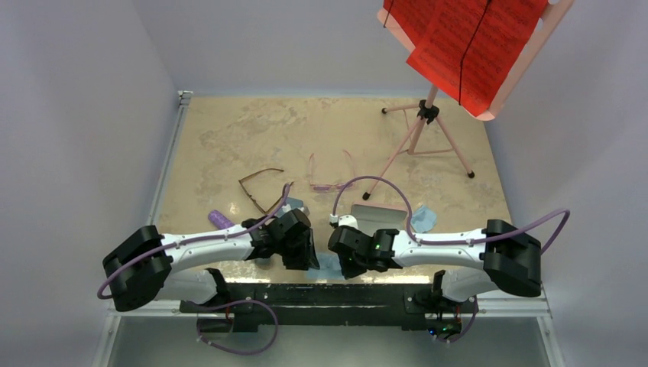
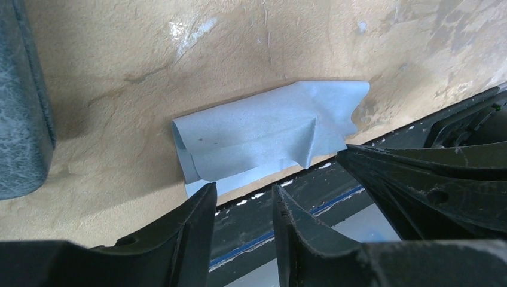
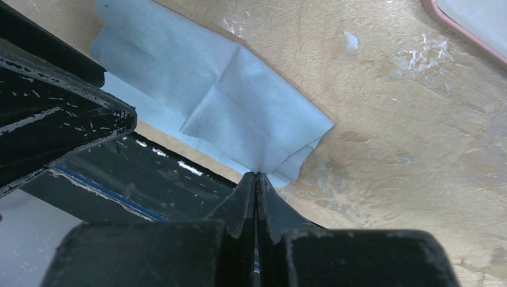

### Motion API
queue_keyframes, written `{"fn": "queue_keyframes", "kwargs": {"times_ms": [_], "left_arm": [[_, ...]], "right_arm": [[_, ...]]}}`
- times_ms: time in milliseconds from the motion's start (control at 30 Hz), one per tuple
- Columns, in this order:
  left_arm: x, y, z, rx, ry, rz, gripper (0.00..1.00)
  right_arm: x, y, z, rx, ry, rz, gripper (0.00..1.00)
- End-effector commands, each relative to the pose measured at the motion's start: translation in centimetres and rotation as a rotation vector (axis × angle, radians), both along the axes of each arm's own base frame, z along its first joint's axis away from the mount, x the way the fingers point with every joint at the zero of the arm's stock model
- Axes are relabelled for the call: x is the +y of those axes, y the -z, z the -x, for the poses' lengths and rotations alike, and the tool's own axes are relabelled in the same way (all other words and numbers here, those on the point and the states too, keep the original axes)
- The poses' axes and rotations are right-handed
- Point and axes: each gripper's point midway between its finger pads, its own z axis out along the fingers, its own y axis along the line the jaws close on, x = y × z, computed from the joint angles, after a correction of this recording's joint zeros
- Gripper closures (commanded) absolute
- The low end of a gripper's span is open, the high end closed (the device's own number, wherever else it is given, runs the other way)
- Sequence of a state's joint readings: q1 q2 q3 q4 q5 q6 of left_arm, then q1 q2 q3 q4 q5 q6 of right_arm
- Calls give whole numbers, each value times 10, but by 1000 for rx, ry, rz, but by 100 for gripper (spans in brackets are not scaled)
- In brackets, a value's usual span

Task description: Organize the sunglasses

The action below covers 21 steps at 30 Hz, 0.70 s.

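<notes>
The dark brown sunglasses (image 1: pixel 260 188) and the translucent pink-purple sunglasses (image 1: pixel 330 174) lie open on the tan table, beyond both arms, and neither gripper touches them. Both grippers are at the near edge over a light blue cloth (image 1: pixel 326 265). My left gripper (image 2: pixel 244 194) is open and empty, its tips at the near edge of the cloth (image 2: pixel 269 134). My right gripper (image 3: pixel 256 178) is shut, its tips pinching the edge of the same cloth (image 3: pixel 239 107). In the top view the left gripper (image 1: pixel 302 256) and the right gripper (image 1: pixel 344 258) face each other closely.
A blue-grey case (image 2: pixel 21 107) lies left of the cloth. An open pink case (image 1: pixel 378 218) and a second blue cloth (image 1: pixel 425 220) lie right of centre. A purple object (image 1: pixel 220 219) lies by the left arm. A music stand (image 1: pixel 428 115) stands at the back right. The black front rail (image 1: pixel 328 294) runs under the grippers.
</notes>
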State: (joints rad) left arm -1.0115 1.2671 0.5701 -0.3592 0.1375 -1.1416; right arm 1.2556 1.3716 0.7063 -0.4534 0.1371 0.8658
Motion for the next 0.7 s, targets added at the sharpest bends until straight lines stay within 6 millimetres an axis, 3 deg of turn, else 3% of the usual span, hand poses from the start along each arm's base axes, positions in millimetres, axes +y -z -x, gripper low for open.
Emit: {"fn": "queue_keyframes", "kwargs": {"times_ms": [0, 300, 467, 667], "left_arm": [[-16, -18, -10, -24, -40, 56, 57], [-21, -16, -27, -71, -83, 30, 59], [-22, -24, -33, -105, -74, 21, 59], [-27, -44, -40, -173, -48, 60, 59]], "right_arm": [[5, -3, -1, 0, 18, -39, 100], [9, -17, -3, -22, 24, -98, 100], [-4, -28, -17, -88, 85, -56, 100], [6, -69, -34, -177, 54, -101, 100]]}}
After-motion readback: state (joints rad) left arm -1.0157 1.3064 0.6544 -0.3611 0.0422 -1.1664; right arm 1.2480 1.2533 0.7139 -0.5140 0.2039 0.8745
